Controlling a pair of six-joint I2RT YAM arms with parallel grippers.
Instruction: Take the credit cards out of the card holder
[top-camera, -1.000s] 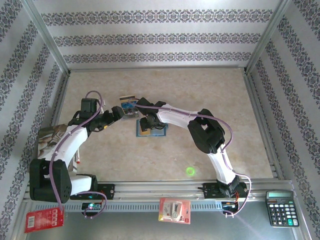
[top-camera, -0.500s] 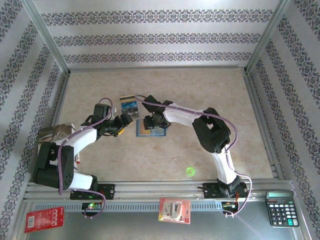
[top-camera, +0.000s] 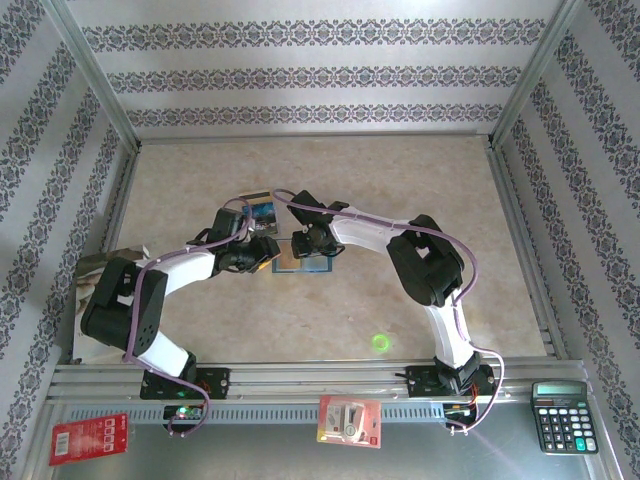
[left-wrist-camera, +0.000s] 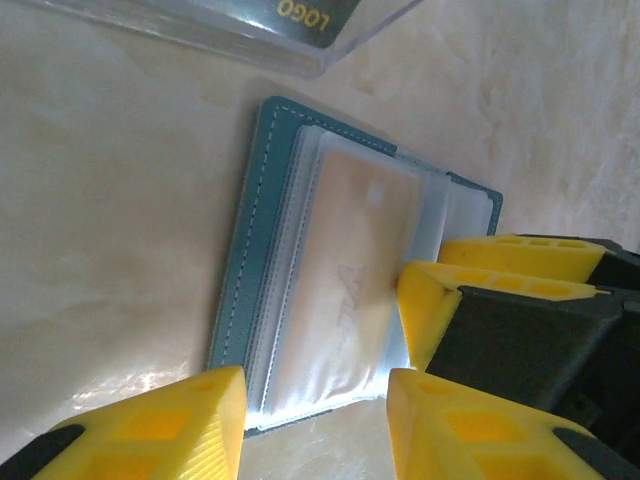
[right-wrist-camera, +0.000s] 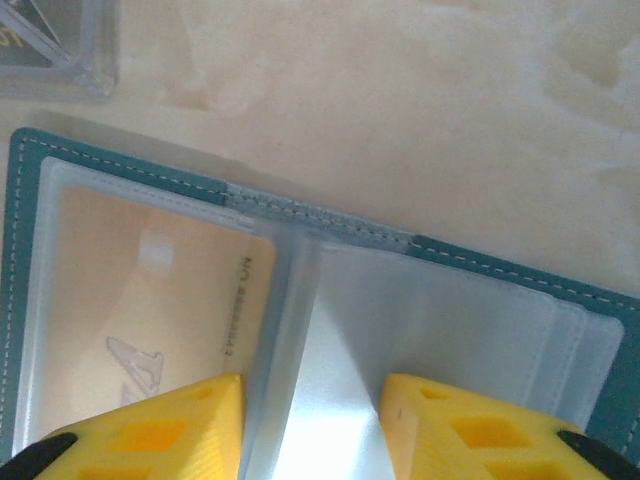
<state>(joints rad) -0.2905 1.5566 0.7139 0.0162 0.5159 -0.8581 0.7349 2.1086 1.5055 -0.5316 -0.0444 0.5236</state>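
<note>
Hovering low over the marbled table (left-wrist-camera: 100, 200), I keep my left claw (left-wrist-camera: 315, 425) with its yellow fingers apart. The near long edge of the card holder (left-wrist-camera: 232, 290) lies just past the gap between them. The holder lies open and flat, teal with pale stitching, its clear sleeves facing up. A tan card (left-wrist-camera: 345, 270) sits inside the sleeve straight ahead of this claw. Beyond the holder's far side, a little apart from it, lies a clear case (left-wrist-camera: 300, 25) with a dark card printed LOGO inside. My right claw (right-wrist-camera: 312, 430) is parted too, straddling the holder's middle fold. A clear sleeve leaf (right-wrist-camera: 330, 390) rises into the gap between its fingers, with the tan card's panel beneath one finger and a clear pocket beneath the other. Whether its pads press that leaf I cannot tell. Seen from my left wrist, its fingers (left-wrist-camera: 440, 300) come down on the sleeves just beside the tan card.
</note>
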